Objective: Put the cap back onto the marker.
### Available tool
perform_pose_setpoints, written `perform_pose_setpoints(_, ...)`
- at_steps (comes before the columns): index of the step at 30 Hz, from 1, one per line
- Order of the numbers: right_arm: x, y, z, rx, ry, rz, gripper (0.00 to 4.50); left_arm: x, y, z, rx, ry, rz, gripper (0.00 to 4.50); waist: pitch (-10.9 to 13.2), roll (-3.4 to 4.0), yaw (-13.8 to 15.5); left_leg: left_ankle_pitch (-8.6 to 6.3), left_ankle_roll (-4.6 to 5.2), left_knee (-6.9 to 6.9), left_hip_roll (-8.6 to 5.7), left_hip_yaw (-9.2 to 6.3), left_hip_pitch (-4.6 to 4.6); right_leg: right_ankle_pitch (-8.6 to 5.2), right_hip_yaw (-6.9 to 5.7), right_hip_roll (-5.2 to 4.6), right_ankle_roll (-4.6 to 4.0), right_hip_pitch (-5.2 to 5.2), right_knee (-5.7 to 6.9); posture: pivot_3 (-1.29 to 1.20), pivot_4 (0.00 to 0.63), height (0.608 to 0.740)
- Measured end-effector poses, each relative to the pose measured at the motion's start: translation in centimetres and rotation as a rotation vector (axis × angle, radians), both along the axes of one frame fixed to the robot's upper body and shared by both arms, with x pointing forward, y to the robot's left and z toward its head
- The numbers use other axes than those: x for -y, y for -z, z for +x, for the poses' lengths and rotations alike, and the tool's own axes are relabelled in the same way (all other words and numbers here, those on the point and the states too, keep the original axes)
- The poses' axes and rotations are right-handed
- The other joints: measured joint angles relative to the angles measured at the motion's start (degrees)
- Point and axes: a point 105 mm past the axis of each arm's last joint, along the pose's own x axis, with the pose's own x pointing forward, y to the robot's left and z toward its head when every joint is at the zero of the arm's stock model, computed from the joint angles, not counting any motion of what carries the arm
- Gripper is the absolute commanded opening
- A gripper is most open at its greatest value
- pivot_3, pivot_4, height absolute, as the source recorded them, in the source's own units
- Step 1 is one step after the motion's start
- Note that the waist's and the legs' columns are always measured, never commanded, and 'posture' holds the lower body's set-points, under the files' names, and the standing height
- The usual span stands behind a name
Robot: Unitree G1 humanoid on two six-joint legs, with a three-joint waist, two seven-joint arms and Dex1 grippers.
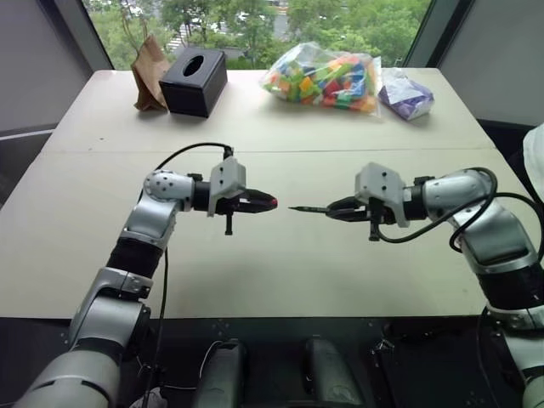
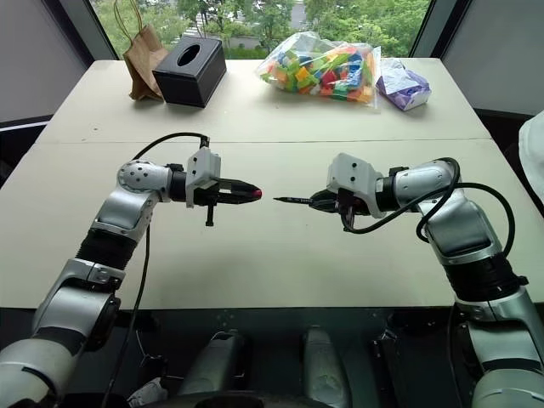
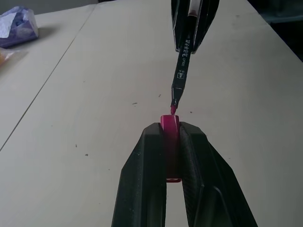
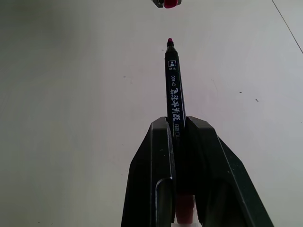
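Note:
My left gripper [image 1: 259,202] is shut on the cap [image 1: 270,202], a small red-pink cylinder that sticks out past the fingertips toward the right; the left wrist view shows the cap [image 3: 169,124] pinched between the two black fingers. My right gripper [image 1: 338,209] is shut on the marker [image 1: 308,208], a slim black barrel held level above the table with its pink tip pointing left at the cap. A short gap separates the marker's tip [image 4: 169,40] from the cap [image 4: 170,3]. Both hang over the middle of the cream table [image 1: 272,272].
At the table's far side stand a black tissue box [image 1: 195,80], a brown paper bag [image 1: 149,72], a clear bag of coloured blocks [image 1: 325,78] and a purple-filled bag [image 1: 405,93]. A seam [image 1: 272,153] runs across the table behind the grippers.

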Motion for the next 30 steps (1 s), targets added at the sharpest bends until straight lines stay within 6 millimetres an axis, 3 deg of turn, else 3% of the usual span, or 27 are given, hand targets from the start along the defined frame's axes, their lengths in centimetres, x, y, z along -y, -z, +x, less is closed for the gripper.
perform_pose_setpoints(30,-0.88,-0.62,-0.57,-0.019,-0.011,0.017,0.07,0.75,0.77,-0.49,-0.042,0.041,0.025,0.00,0.0,0.00,0.0,0.00,0.00,0.00,0.00,-0.01,0.00,0.00,0.00,0.00,0.00,0.00,0.00,0.00,0.150,0.740)
